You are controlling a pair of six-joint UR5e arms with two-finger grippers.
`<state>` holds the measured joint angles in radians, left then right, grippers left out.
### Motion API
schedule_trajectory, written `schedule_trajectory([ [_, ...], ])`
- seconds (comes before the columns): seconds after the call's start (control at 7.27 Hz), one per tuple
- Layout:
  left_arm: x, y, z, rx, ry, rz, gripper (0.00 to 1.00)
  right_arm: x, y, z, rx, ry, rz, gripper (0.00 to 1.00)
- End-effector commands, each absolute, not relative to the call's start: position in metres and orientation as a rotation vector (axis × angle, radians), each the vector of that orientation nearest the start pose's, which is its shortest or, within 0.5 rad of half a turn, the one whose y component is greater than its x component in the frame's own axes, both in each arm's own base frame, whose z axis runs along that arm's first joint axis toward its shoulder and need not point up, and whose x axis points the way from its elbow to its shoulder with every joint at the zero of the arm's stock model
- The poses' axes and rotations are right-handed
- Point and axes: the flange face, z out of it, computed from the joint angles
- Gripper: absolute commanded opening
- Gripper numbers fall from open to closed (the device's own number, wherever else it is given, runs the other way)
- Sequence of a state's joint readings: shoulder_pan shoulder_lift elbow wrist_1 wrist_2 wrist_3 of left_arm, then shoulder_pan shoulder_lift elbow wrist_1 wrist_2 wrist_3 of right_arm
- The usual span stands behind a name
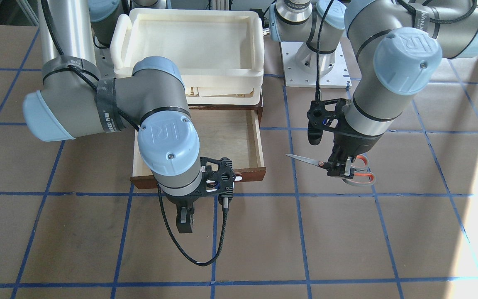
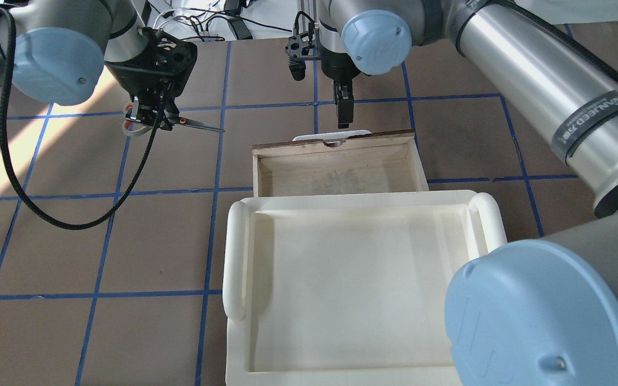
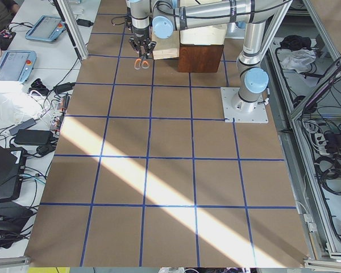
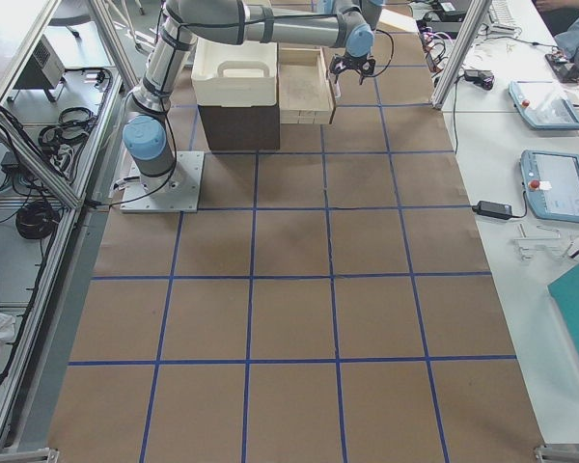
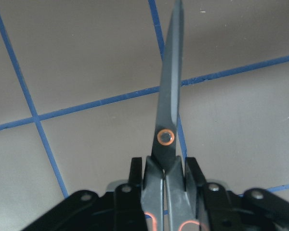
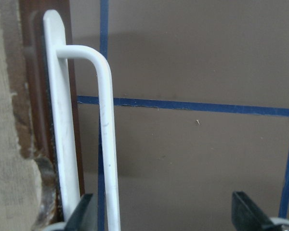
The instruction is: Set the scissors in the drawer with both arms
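My left gripper (image 1: pixel 340 168) is shut on the scissors (image 1: pixel 307 160) near their pivot and holds them above the table, to the side of the drawer. The closed blades point toward the drawer, and the orange-lined loops (image 1: pixel 363 176) trail behind. The scissors also show in the overhead view (image 2: pixel 193 124) and in the left wrist view (image 5: pixel 168 110). The drawer (image 1: pixel 259 137) is pulled open and its pale wood interior is empty. My right gripper (image 2: pixel 343 113) is open just in front of the white bar handle (image 6: pixel 106 134). The handle lies near one finger (image 6: pixel 84 214), and I see no grip on it.
A cream-white plastic tray (image 2: pixel 234 252) sits on top of the cabinet behind the drawer. The brown table (image 1: pixel 347 249) carries a blue tape grid. The arm bases (image 1: pixel 315 70) stand at the back. Cables (image 1: pixel 218 241) hang from both wrists.
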<state>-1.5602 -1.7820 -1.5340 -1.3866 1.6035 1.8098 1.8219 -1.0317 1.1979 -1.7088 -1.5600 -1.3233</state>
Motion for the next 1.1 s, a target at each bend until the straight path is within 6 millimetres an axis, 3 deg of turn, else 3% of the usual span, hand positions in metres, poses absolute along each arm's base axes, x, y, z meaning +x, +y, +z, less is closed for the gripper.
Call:
schedule_trajectory([
  [0.0, -0.143, -0.566, 0.417, -2.468, -1.972, -0.040, 0.00, 0.244, -0.627, 0.448, -2.113, 2.373, -0.111, 1.00],
  [0.28, -0.204, -0.548, 0.416, -2.450, -1.995, -0.040, 0.00, 0.193, -0.584, 0.490, -1.709, 2.684, -0.156, 1.00],
  [0.55, -0.271, -0.522, 0.408, -2.451, -1.980, -0.048, 0.00, 0.138, -0.541, 0.522, -1.355, 2.869, -0.149, 1.00],
  [0.69, -0.298, -0.511, 0.403, -2.454, -1.976, -0.048, 0.00, 0.128, -0.529, 0.535, -1.076, 2.982, -0.177, 1.00],
  [0.96, -0.331, -0.494, 0.398, -2.430, -1.940, -0.020, 0.00, 0.130, -0.510, 0.552, -0.582, 3.096, -0.195, 1.00],
])
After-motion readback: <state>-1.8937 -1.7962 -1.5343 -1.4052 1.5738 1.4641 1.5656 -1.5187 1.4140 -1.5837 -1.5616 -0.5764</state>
